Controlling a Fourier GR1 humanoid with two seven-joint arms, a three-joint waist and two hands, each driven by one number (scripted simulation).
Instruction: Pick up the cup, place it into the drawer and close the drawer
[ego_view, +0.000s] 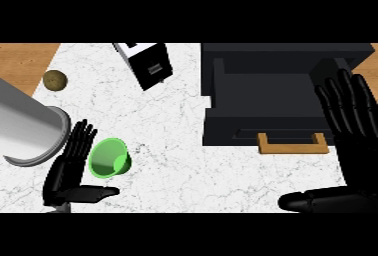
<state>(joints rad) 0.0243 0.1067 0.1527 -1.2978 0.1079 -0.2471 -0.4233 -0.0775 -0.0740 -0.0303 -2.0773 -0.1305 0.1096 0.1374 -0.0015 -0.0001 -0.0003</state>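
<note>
Marble counter (177, 125): green cup (110, 158) just right of, perhaps touching, straight-fingered left hand (68, 167).

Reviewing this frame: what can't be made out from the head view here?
- Green cup: whether the left hand touches it; they sit side by side.
- Drawer: the right hand hides the right side of the floor and any contents there.
- Grey cylinder: cut off by the left edge.
- Right hand: partly cut by the right edge and covers the drawer's right side.
- Small brown object: too small to identify.
</note>
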